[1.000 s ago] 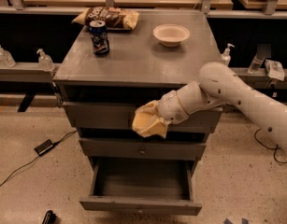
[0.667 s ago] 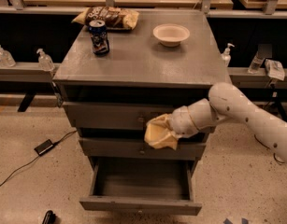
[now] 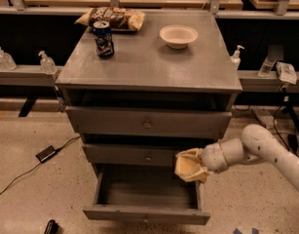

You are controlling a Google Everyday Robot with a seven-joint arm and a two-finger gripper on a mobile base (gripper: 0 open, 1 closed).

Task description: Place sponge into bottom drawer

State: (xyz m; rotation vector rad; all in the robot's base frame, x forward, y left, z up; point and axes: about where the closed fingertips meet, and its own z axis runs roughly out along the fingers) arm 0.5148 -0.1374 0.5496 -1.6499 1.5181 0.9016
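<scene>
The sponge (image 3: 189,165) is clasped by the gripper (image 3: 199,164) just over the right side of the open bottom drawer (image 3: 146,213); a bowl (image 3: 178,35) and can (image 3: 103,39) are seen on the cabinet top (image 3: 149,67).

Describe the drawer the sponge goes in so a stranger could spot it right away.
Start at the grey cabinet with a can and a bowl on top. Its bottom drawer is the lowest of three, just below the gripper that holds the yellow sponge over its right side as seen. Unlike the top drawer and middle drawer, it is pulled out, showing its inside.
</scene>
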